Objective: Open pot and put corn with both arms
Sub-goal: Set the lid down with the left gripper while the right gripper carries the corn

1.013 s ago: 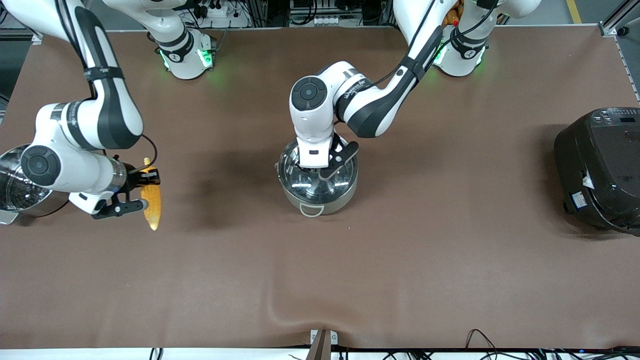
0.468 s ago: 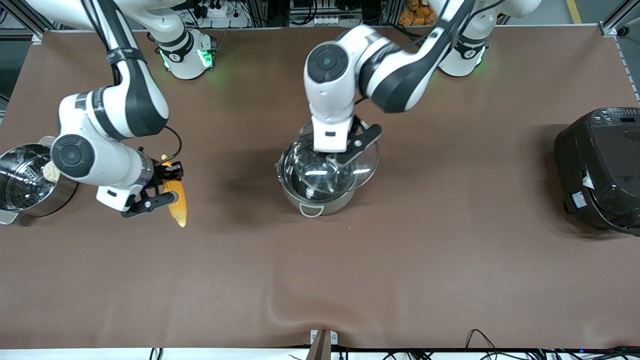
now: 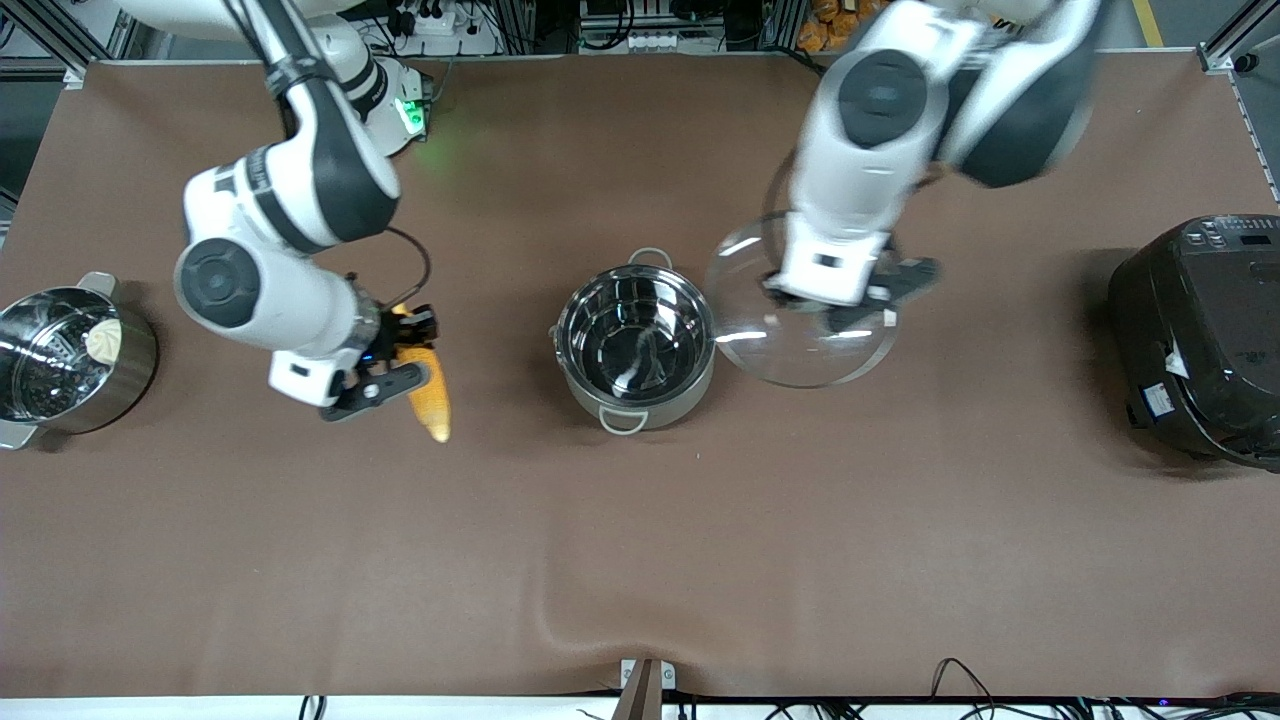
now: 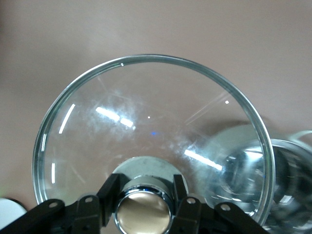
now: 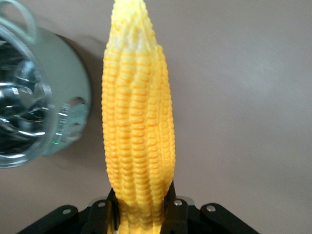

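Here the pot (image 3: 636, 345) stands uncovered on the brown table (image 3: 640, 560), its steel bowl showing only reflections. The left gripper (image 3: 838, 305) is clamped on the copper-toned knob (image 4: 144, 210) of the glass lid (image 3: 800, 330), holding it in the air just beside the pot toward the left arm's end of the table; in the front view the wrist covers the knob and the arm is motion-blurred, and in the left wrist view the pot's rim shows only partly, through the glass. The right gripper (image 3: 395, 365) grips the corn (image 3: 425, 395) by its thick end, above the table beside the pot toward the right arm's end; its stub sticks out past the fingers (image 5: 176, 214). A second steel pot (image 3: 70, 360), cut off at the frame edge, sits well apart at that end, and a black rice cooker (image 3: 1200, 335), also cropped, at the left arm's end.
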Motion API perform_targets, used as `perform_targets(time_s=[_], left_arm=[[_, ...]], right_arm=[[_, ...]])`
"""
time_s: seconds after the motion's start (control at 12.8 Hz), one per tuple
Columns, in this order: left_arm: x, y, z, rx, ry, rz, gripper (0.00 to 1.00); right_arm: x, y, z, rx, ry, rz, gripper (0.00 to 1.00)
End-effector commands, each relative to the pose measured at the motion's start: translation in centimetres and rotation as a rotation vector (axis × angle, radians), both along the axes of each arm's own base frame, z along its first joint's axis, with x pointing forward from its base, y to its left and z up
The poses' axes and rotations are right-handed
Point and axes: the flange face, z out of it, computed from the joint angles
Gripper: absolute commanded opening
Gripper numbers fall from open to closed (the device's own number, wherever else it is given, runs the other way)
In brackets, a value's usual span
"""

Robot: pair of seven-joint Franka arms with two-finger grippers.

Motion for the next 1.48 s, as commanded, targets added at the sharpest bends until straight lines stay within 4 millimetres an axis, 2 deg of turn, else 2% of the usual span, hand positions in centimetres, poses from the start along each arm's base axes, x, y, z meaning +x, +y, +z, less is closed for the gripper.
perform_targets(time_s=[0.0,0.23,0.39,0.47,0.7,0.78,1.01,1.4], left_arm=[[-1.2,7.4,-2.2,-0.007,0.057,-0.077,0.0],[-0.4,13.9,-8.2,-0.022,0.083,-0.099,0.0],[-0.8,17.8,-13.3,-0.042,0.058,-0.126,0.0],[-0.9,19.1,-15.1,-0.049,0.038,-0.118,0.0],[-2.0,19.2,-20.6,-0.063,-0.002,-0.126,0.0],[-2.3,19.2,-22.5,-0.068,-0.015,-0.129,0.0],[-2.5,18.9,-26.7,-0.079,-0.035,-0.136,0.0],[-2.9,18.8,-28.4,-0.08,-0.026,-0.138,0.0]], right_arm=[[0.4,7.1,-1.0,-0.005,-0.001,0.014,0.0],[-0.5,14.0,-3.0,-0.009,-0.017,0.079,0.0],[-1.5,17.4,-3.8,-0.013,-0.022,0.098,0.0],[-2.4,18.8,-4.3,-0.029,-0.021,0.101,0.0],[-4.3,21.4,-6.1,-0.087,-0.033,0.157,0.0],[-4.6,21.7,-6.4,-0.097,-0.033,0.151,0.0],[-6.4,23.9,-7.5,-0.117,-0.032,0.158,0.0],[-8.5,26.7,-9.4,-0.149,-0.058,0.151,0.0]])
